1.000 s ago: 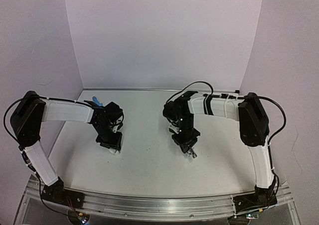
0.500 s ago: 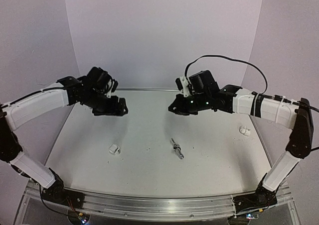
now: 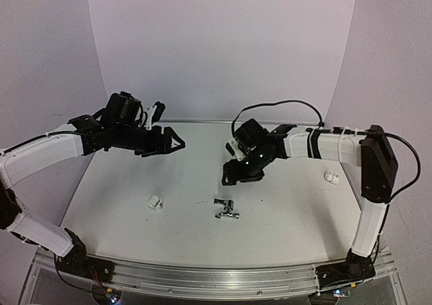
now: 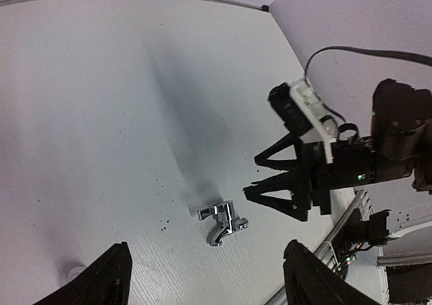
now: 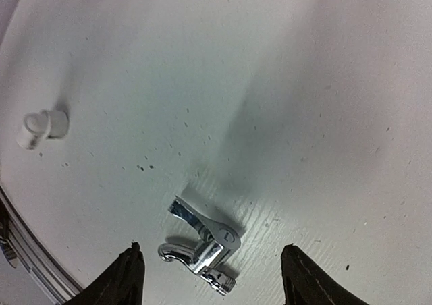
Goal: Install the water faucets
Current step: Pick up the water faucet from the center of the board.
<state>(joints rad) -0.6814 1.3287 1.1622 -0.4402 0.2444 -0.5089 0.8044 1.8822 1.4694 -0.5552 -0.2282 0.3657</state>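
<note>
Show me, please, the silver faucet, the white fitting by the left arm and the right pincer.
silver faucet [image 5: 206, 246], right wrist view, on its shiny body.
white fitting [image 3: 154, 202], top external view, on its middle.
right pincer [image 4: 251, 176], left wrist view, midway between its open fingertips.

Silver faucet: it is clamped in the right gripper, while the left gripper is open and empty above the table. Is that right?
Not quite. The silver faucet lies loose on the table, with the right gripper open above it and holding nothing; the right wrist view shows this. The left gripper is open and empty above the table, as stated.
</note>
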